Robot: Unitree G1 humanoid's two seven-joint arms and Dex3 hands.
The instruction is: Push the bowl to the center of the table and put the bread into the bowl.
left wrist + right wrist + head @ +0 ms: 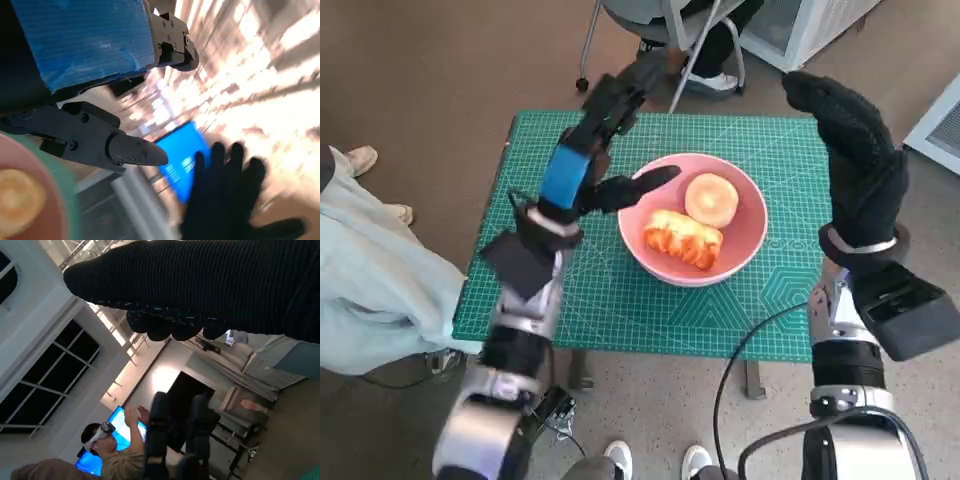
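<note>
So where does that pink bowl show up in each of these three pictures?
Head view: the pink bowl sits mid-table on the green mat, holding two pieces of food.
Left wrist view: only its rim shows, at the lower left corner, with the round bread inside.
Right wrist view: not in it.
Shared landmark: the left hand, beside the bowl in both views that show it.

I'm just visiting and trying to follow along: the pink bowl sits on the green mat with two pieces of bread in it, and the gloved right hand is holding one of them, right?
Not quite. In the head view the right hand is raised beside the table, holding nothing. The pink bowl does sit on the green mat with both pieces of bread inside.
</note>
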